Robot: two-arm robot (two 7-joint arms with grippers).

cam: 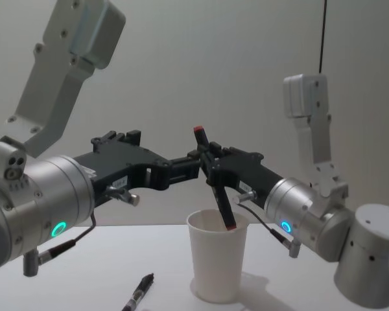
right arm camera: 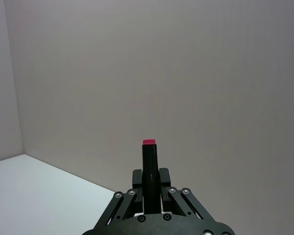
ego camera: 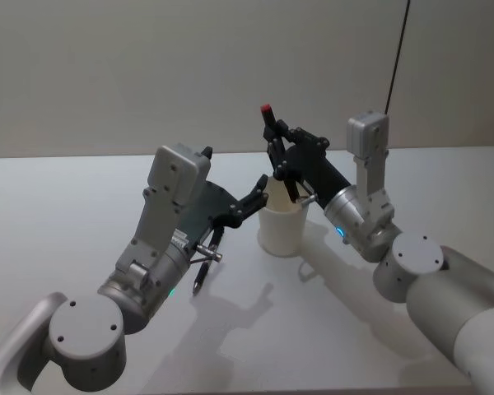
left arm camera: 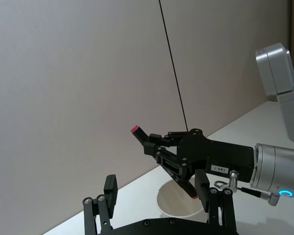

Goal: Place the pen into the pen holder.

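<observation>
**Pen over the cup, release pending**

The right end effector [cam: 209,161] pinches the black, red-capped pen [cam: 219,191] by its upper part. The pen is tilted, and its lower tip is at or just inside the mouth of the pen holder [cam: 217,262], which stands upright mid-desk [ego camera: 82,206], toward the far edge. The left end effector [ego camera: 251,199], fingers spread and holding nothing, hovers just beside the cup's rim. 1 other pen [cam: 137,295] lies flat nearer the front edge. The step in hand looks like insertion. The next move likely calls for a slight descent, then parting the fingers so the pen slides in without tipping the light cup.
</observation>
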